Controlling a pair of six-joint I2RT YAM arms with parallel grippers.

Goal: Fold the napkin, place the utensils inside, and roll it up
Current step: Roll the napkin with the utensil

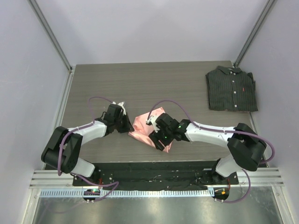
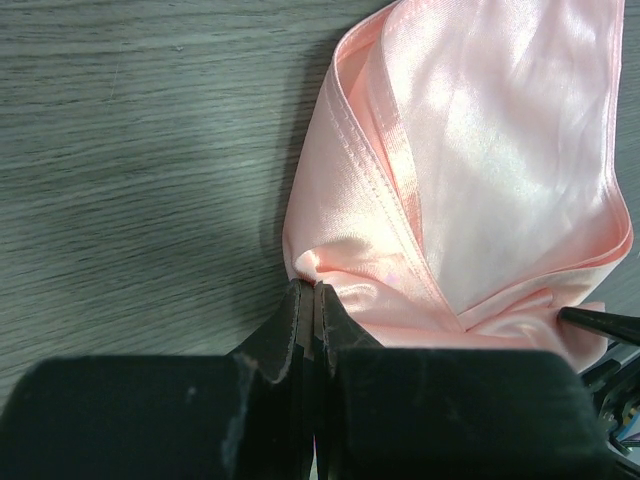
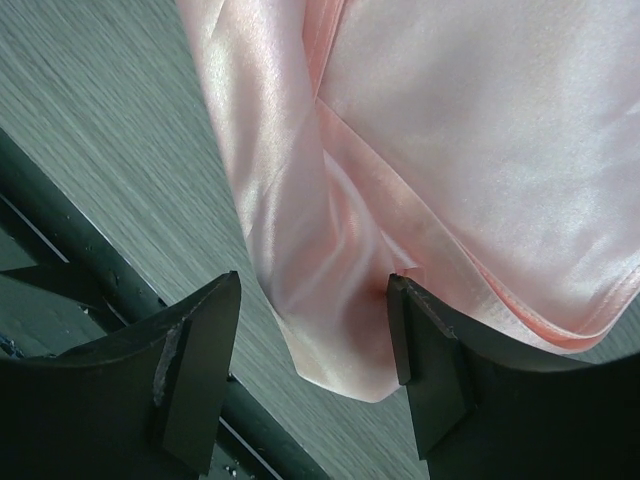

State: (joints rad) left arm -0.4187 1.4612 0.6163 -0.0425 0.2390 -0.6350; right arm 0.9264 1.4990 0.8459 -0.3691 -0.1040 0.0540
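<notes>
The napkin (image 1: 141, 125) lies on the table (image 1: 140, 84) between left pincer (image 1: 130, 128) and right pincer (image 1: 160, 140); shirt (image 1: 232, 88) back-right.

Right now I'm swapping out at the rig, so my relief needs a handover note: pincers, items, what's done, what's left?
Left pincer: shut on the napkin, pinching its edge.
Right pincer: open, jaws either side of a napkin fold, not clamped.
Napkin: loosely folded in layers on the table, between the two arms.
Fork: not visible in any view.
Done: a rough fold is started.
Left: tidy the fold, find the fork and lay it inside, roll up.
Folded shirt sits at the far right corner, apart from the work.
</notes>
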